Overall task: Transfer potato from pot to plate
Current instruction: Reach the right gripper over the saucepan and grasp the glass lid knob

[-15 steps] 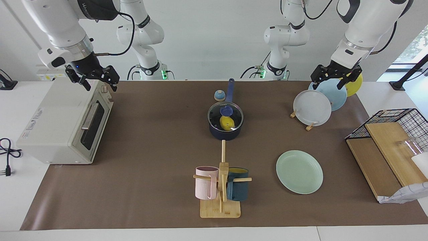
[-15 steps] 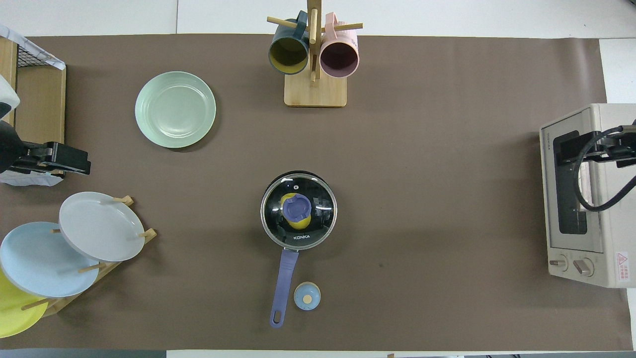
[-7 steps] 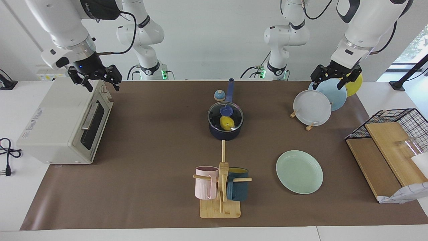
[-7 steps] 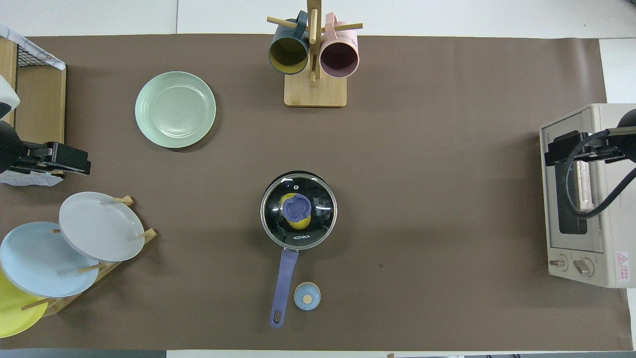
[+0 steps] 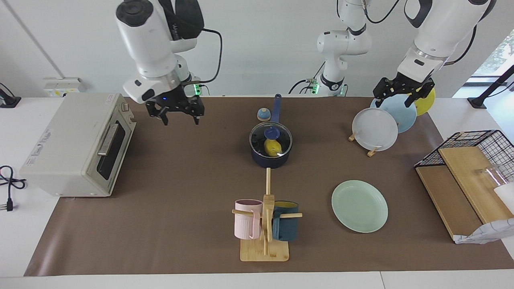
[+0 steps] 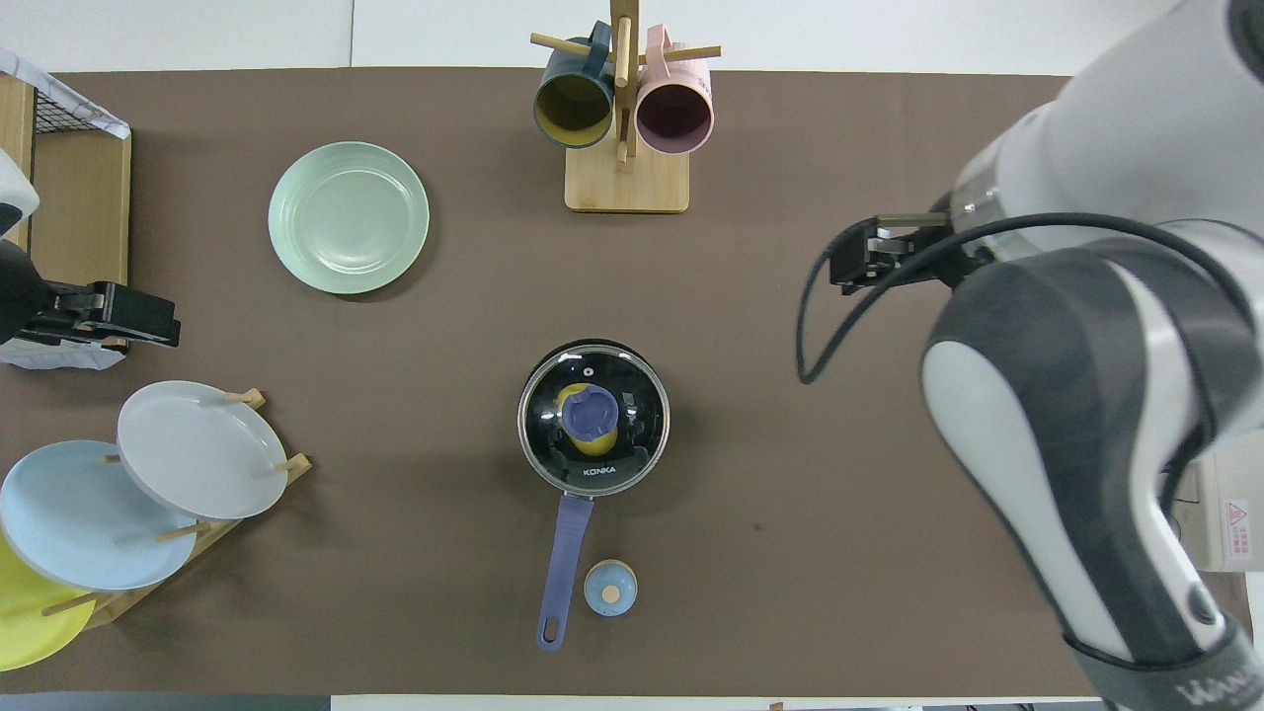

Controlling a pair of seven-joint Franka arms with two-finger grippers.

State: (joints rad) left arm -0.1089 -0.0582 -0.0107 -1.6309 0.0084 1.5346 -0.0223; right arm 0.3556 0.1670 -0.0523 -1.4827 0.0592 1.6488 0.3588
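Note:
The dark blue pot (image 5: 271, 158) (image 6: 566, 538) stands mid-table under a glass lid with a blue knob (image 5: 272, 132) (image 6: 590, 415). The yellow potato (image 5: 273, 148) (image 6: 595, 447) lies inside it and shows through the glass. The mint-green plate (image 5: 359, 206) (image 6: 349, 217) lies empty, farther from the robots, toward the left arm's end. My right gripper (image 5: 179, 119) (image 6: 851, 267) is open and empty, up over the bare mat between the toaster oven and the pot. My left gripper (image 5: 394, 100) (image 6: 148, 331) is open and empty and waits over the plate rack.
A toaster oven (image 5: 76, 144) (image 6: 1224, 533) stands at the right arm's end. A mug tree (image 5: 265, 224) (image 6: 624, 118) stands farther out than the pot. A rack of plates (image 5: 375, 129) (image 6: 197, 449), a wire basket with boards (image 5: 466, 160) and a small blue bell (image 5: 263, 114) (image 6: 610, 589) are about.
My right gripper has swung from over the toaster oven toward the pot and now hangs over the mat. The left arm, pot and plate have not moved.

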